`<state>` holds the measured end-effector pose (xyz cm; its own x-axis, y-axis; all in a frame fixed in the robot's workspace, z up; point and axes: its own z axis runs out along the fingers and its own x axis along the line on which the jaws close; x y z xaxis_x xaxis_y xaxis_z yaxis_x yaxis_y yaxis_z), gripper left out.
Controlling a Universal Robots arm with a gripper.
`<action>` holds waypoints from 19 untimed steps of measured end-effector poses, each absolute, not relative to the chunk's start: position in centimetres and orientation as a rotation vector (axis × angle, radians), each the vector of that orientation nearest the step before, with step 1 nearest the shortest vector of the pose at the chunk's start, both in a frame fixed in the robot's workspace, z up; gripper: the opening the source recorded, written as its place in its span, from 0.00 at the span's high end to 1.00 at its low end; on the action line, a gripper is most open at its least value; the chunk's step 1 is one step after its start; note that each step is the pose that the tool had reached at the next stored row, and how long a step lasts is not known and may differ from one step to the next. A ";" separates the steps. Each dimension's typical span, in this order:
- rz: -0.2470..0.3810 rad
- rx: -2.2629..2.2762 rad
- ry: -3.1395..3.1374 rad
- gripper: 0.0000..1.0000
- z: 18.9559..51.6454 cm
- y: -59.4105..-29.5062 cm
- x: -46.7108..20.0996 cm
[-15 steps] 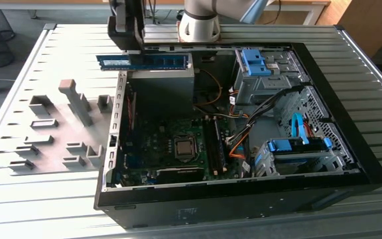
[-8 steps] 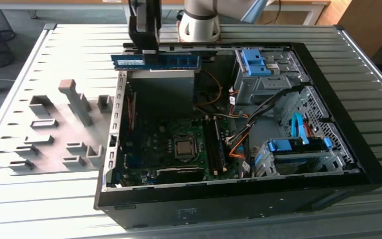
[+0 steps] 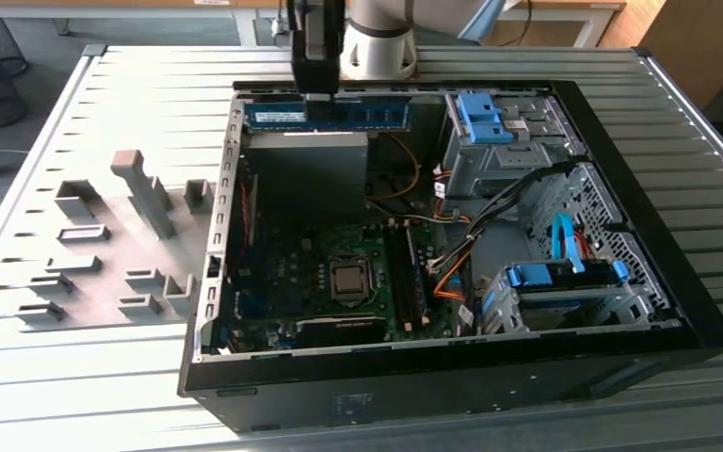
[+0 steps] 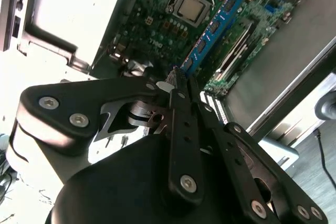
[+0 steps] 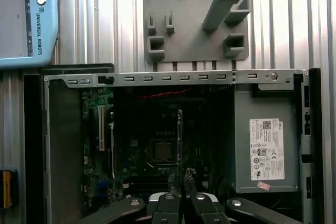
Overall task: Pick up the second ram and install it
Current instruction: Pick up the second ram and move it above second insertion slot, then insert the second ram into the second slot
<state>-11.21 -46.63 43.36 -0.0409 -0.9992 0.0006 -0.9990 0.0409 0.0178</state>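
The black end effector pinches the second ram, a thin blue-green circuit-board stick with black chips, by its upper edge. In the exterior view it hangs over the open black computer case's 12 o'clock wall. The stick looks light, stiff and fragile, so it is best held by its flat faces.

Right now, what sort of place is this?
Probably a robotics lab or test workshop: an open computer case sits on a slatted metal table beside a grey fixture plate, a teach pendant lies by it, and the arm's end effector holds the second ram above the case.
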 end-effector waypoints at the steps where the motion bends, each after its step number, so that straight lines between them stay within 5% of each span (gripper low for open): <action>1: -0.019 2.167 -2.257 0.86 43.4 -46.6 -10.9; 19: -0.019 2.167 -2.257 0.86 43.4 -46.6 -6.9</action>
<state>-6.92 -46.63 43.36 -0.0409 -0.9992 0.0006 -0.9990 0.0409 0.0178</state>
